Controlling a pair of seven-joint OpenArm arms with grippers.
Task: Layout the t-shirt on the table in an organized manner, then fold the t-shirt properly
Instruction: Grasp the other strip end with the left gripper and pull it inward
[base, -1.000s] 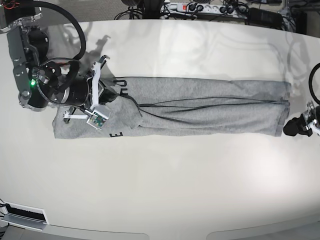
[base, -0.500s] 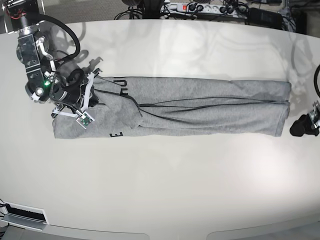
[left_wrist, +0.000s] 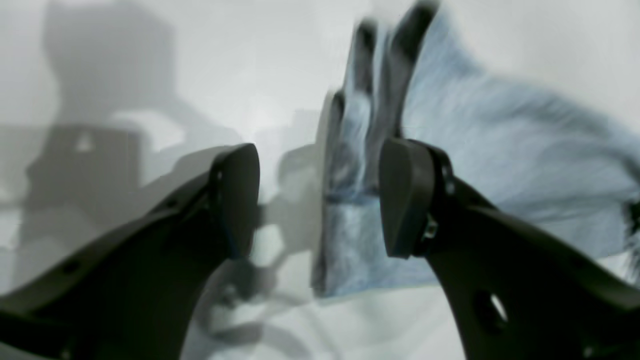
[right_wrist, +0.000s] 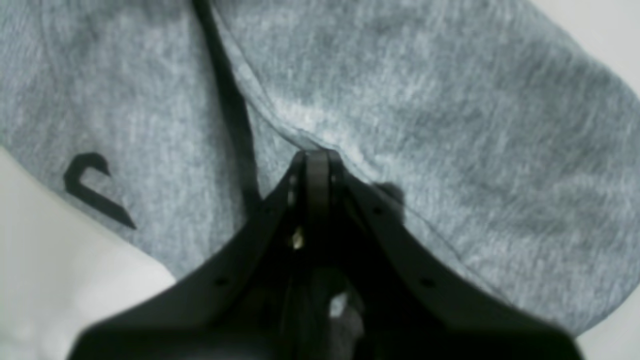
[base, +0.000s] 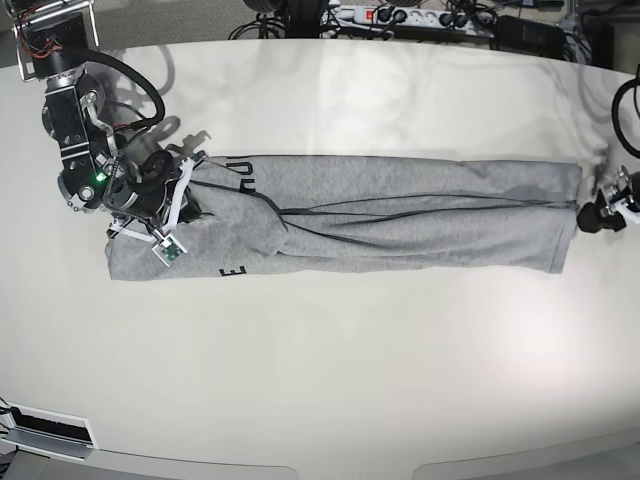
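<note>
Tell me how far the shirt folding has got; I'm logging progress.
Done: the t-shirt lies as a long narrow band across the table, sides folded in. In hand: the right gripper is shut on a fabric edge; the left gripper is open at the far end. Left: folding the band lengthwise.

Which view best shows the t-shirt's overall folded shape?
The base view: the whole t-shirt lies as a long narrow band on the table. The right wrist view shows only grey fabric and one letter; the left wrist view shows only a blurred end.
</note>
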